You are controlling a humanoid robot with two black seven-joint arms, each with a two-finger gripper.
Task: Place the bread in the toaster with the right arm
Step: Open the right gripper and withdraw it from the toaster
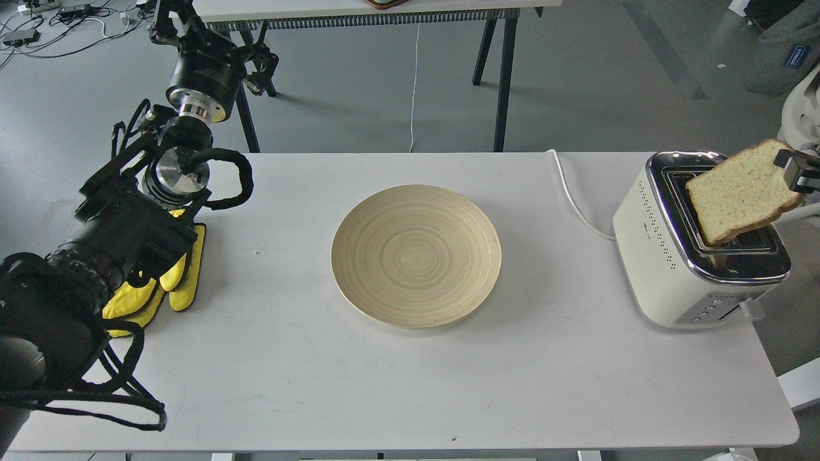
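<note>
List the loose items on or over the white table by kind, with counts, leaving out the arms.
Bread slice: 1, held over the toaster by the right gripper
Toaster: 1
Wooden plate: 1
Yellow gloves: 1 pair, partly under the left arm
Total: 4

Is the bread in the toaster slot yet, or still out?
Mostly out. The bread hangs tilted over the toaster, held by the right gripper, only its lower corner at a slot.

Wooden plate (pixel 416 256) mid-table (pixel 288 384) (yellow gloves (pixel 182 282) far left).
</note>
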